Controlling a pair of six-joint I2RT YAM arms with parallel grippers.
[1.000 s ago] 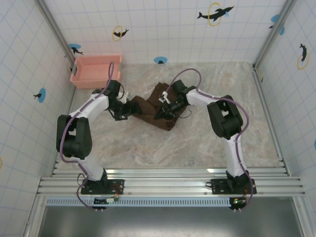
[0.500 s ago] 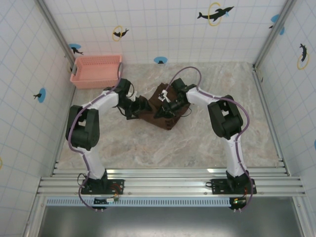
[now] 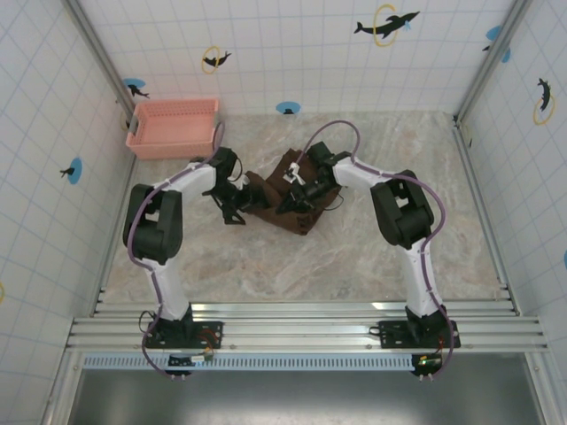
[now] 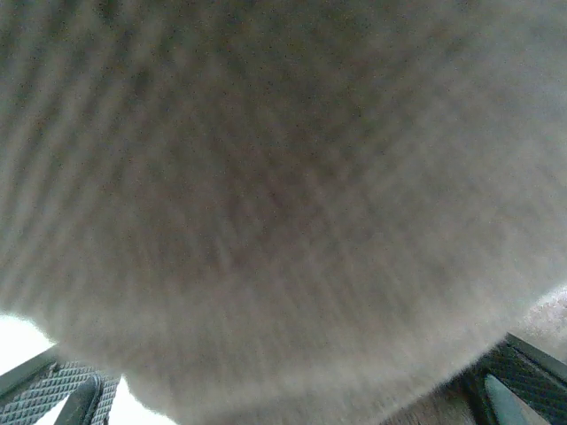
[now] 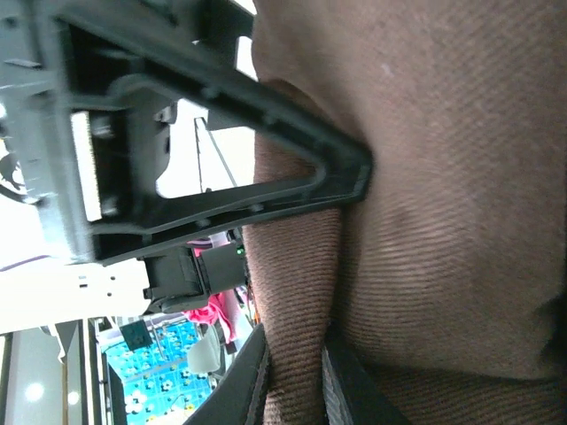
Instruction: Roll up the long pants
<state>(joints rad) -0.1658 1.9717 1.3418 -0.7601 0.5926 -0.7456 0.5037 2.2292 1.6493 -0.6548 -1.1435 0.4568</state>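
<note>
Tension seems the point: the long pants lie bunched in the middle of the table between both arms. The right gripper is clamped on a fold to anchor the roll. The left gripper has its fingers spread wide, with cloth bulging between them.

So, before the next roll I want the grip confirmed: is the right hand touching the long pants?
Touching. In the right wrist view the right hand pinches a fold of the long pants between its fingertips.
</note>
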